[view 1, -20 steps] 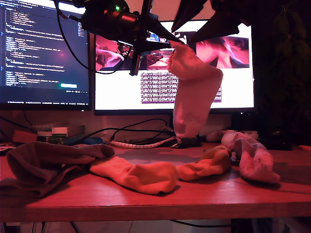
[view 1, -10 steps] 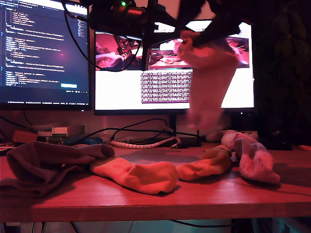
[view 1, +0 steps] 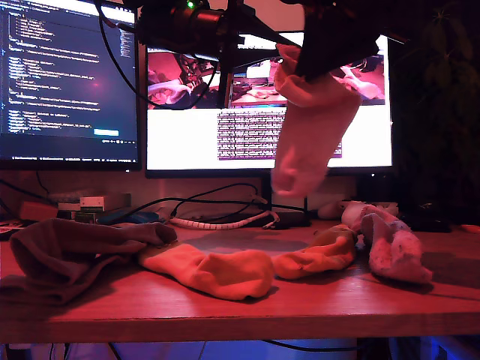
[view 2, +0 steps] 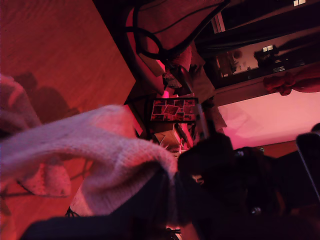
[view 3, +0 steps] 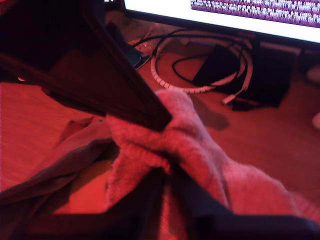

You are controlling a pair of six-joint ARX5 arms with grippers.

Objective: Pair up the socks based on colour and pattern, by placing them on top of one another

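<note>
Above desk, one pink sock hanging, both hands pinching it

Desk, layout in the exterior view.

- Near the view's left edge: a crumpled sock lying on the desk.
- Just right of it, touching: one sock lying flat, towards the front edge.
- Right of that, end to end with it: another sock.
- Further right, beside it: a fuzzy sock on the desk.
- Above the desk, clear of it, over the gap between the middle socks: a hanging sock, its top end between two grippers.
- Behind the socks: coiled cables on the desk.
- Behind the cables: two monitors, side by side.
</note>
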